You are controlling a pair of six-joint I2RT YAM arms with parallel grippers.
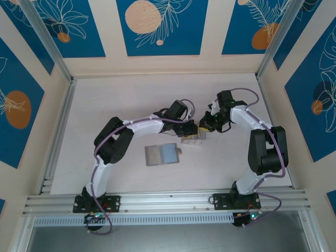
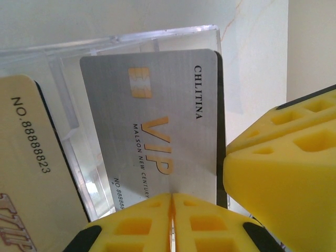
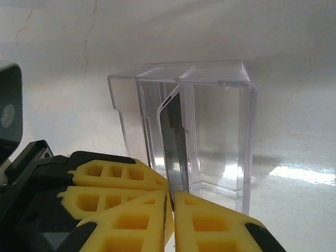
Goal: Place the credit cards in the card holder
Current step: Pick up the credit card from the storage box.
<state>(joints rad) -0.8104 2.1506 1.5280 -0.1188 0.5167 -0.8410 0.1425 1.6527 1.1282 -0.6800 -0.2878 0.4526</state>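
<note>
Cards are thin, stiff, slick and light. Best pinched on an exposed edge and drawn straight out along the slot. Silver card [image 2: 157,131] stands in the clear box [image 3: 220,131], with the tan card [image 2: 26,173] just beside it. Right gripper [image 3: 172,220] looks clamped on the silver card's edge. Left gripper [image 2: 172,220] has its jaws together – nothing visible between them. Wallet [image 1: 161,154] lies open on the table [image 1: 105,100], apart from the box – can't tell if it holds any card.

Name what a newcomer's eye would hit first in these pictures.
The silver VIP card, upright at the clear plastic box at mid-table, pinched by the right gripper. Then the grey card holder, lying open and flat just nearer the arms' bases.
</note>
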